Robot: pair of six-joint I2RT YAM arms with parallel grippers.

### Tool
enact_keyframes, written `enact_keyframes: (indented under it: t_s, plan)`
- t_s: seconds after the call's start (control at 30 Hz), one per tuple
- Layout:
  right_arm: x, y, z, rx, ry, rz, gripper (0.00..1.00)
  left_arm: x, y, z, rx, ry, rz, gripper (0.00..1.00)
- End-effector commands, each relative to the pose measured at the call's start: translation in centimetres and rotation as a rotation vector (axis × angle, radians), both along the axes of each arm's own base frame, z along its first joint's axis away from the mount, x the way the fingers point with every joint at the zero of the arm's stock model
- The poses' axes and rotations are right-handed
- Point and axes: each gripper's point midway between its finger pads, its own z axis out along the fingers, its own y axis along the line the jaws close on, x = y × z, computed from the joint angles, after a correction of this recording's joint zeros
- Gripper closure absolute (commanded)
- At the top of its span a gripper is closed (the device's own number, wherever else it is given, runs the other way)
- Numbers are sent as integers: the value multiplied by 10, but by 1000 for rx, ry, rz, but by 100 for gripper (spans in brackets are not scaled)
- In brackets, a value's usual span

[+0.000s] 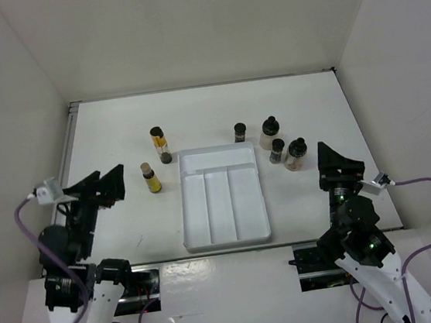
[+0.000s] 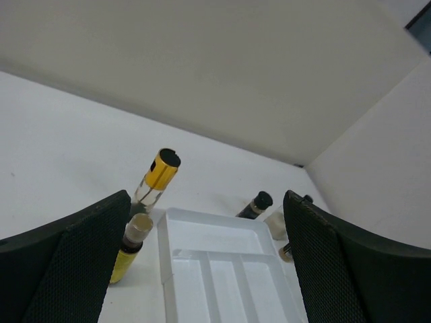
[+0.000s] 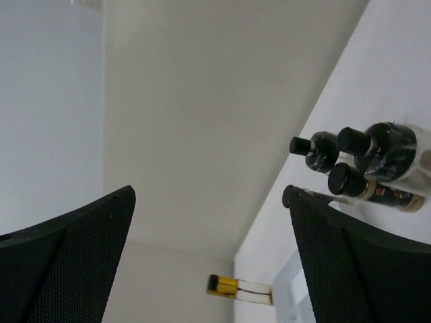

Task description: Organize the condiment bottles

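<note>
Left of the white divided tray (image 1: 185,212), the black-capped yellow bottle (image 1: 159,142) stands by the tray's far corner. The tan-capped yellow bottle (image 1: 151,178) stands nearer the left gripper (image 1: 105,182), whose fingers are spread wide with nothing between them. Right of the tray, all outside its compartments, cluster the far dark jar (image 1: 239,132), the near dark jar (image 1: 277,150), the far pale bottle (image 1: 270,132) and the near pale bottle (image 1: 296,154), with the right gripper (image 1: 328,160) close by, likewise spread and empty.
</note>
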Motion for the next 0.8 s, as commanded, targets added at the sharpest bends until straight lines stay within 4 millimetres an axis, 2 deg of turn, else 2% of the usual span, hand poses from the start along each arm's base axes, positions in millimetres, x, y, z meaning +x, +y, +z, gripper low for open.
enact_keyframes:
  t_s: [0.0,0.03,0.07,0.1,0.13,0.17,0.2,0.23,0.27,0.3,0.33,0.37,0.4,0.47,0.5,0.57,0.6,0.63,0.67,0.7,0.73,0.77]
  plan:
    - [-17,9,60,-51,-289,68,1,29,-7,4,88,144,-23,0]
    - [-21,23,70,-128,-343,134,1,50,-8,-7,138,227,-21,0]
    - [-22,25,72,-152,-352,134,1,52,-8,6,158,230,-18,0]
    - [-20,24,71,-171,-324,126,1,59,-5,6,176,251,-4,0]
    - [-23,14,81,-184,-319,85,1,72,-4,-2,211,299,6,0]
    - [-22,9,79,-240,-279,54,1,77,-2,-6,231,327,15,0]
    - [-14,10,68,-295,-196,49,1,82,-1,-9,247,350,26,0]
    - [-18,3,80,-309,-188,22,1,93,-2,-12,262,383,24,0]
    - [-16,0,81,-361,-161,2,1,97,-2,-14,278,403,22,0]
    - [-9,4,79,-402,-122,5,1,106,-4,-24,298,447,6,0]
    - [-10,3,90,-415,-126,-1,1,110,-7,-19,298,444,-8,0]
    - [-7,6,93,-474,-116,2,1,114,-10,-21,316,450,-26,0]
    - [0,12,100,-508,-102,14,1,120,-14,-30,333,485,-52,0]
    - [9,22,106,-583,-85,43,1,124,-17,-27,361,487,-74,0]
    - [18,29,113,-667,-52,52,1,128,-17,-32,364,514,-78,0]
    - [29,41,119,-772,-16,94,1,129,-16,-25,389,507,-79,0]
    - [30,39,136,-825,-10,82,1,128,-13,-29,402,521,-64,0]
    - [46,52,120,-893,66,127,1,127,-10,-26,404,526,-46,0]
    - [49,54,128,-924,71,134,1,127,-9,-26,417,524,-47,0]
    - [55,56,124,-965,100,141,1,126,-6,-24,432,527,-35,0]
    - [67,63,109,-1015,162,173,1,124,-6,-28,435,545,-39,0]
    - [71,66,111,-1044,167,197,1,124,-5,-24,443,534,-37,0]
